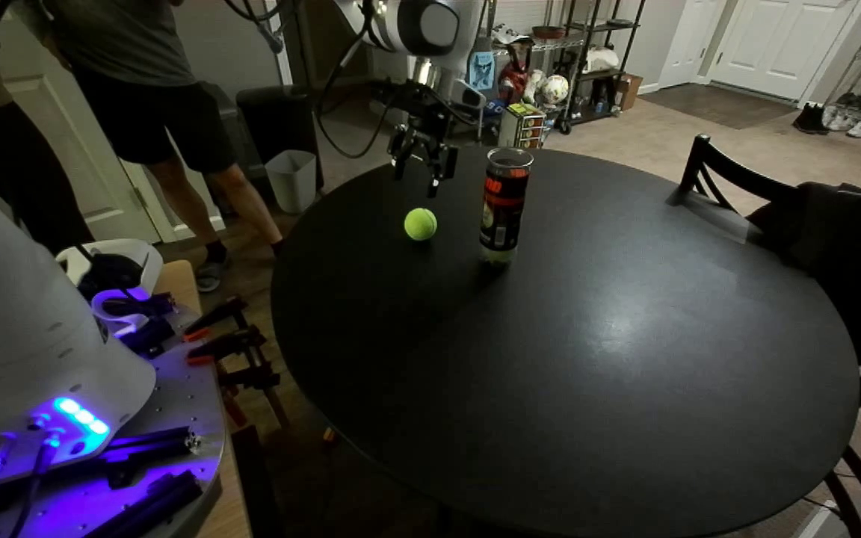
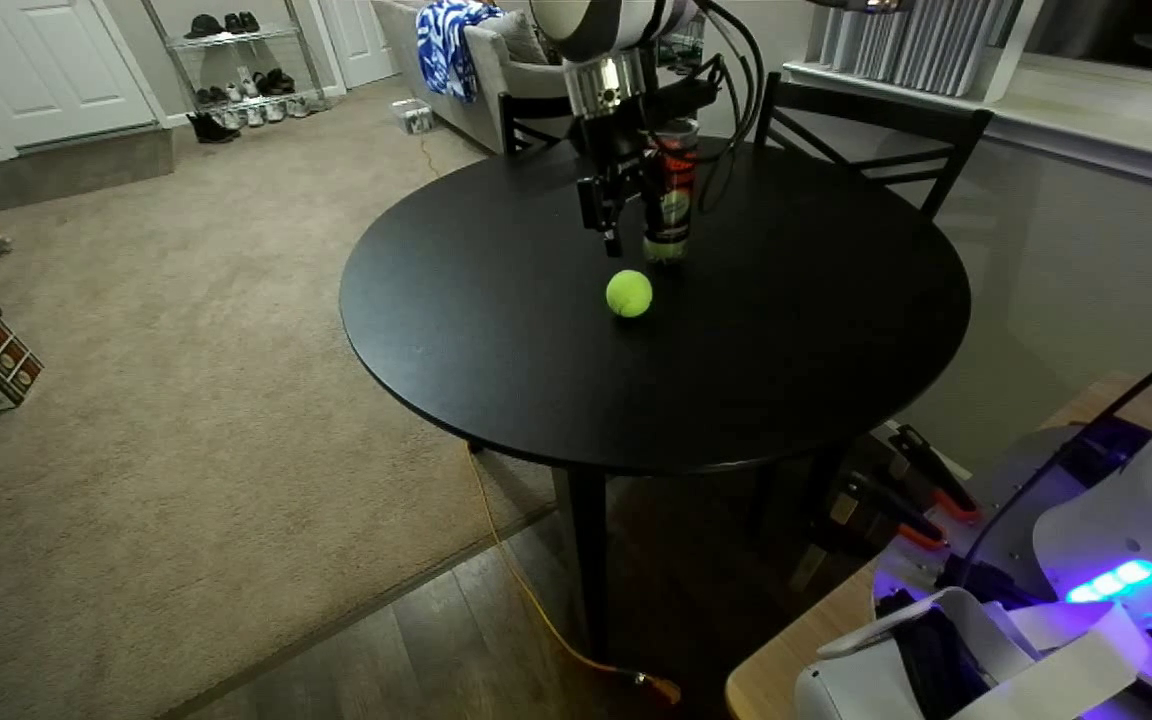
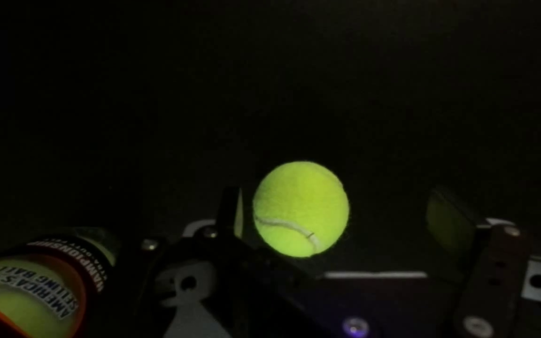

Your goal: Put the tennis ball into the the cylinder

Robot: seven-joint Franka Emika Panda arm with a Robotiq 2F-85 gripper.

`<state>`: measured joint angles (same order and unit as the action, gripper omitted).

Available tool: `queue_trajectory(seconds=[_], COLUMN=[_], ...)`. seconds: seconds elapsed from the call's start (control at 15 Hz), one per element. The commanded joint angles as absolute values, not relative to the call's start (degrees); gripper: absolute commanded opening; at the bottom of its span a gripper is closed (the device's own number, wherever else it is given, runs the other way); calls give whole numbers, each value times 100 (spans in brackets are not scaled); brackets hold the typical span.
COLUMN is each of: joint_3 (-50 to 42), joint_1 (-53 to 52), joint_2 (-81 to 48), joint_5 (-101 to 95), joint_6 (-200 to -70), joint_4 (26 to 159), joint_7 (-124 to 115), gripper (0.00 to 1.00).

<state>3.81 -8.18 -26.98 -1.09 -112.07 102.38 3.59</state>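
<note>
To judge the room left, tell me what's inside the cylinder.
What looks like a yellow-green ball shows through the bottom of the cylinder in both exterior views. No ball shows in its clear top. The dark label hides whatever is between.

The cylinder (image 3: 40, 281) reads "…HAMPIONSHIP," "…TRA-DUTY," "AMERICA'S #1 SELLING BALL."

Round black table (image 1: 625, 418); directly on it: tennis ball (image 1: 421, 224) and upright cylinder (image 1: 504, 205) (black label, red lettering, yellow-green showing at its base). Ball sits near the cylinder, the two not touching.
</note>
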Motion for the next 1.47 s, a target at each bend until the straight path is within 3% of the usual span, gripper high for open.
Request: queue_trajectory(seconds=[0.0,1.4], joint_3=[452,427], joint_1=[-855,-787], joint_2=[-2474,-2490], joint_5=[-227,-252], joint_6=[-11457,-13041], joint_4=[10623,11314], joint_7=[239,356], gripper=[100,100])
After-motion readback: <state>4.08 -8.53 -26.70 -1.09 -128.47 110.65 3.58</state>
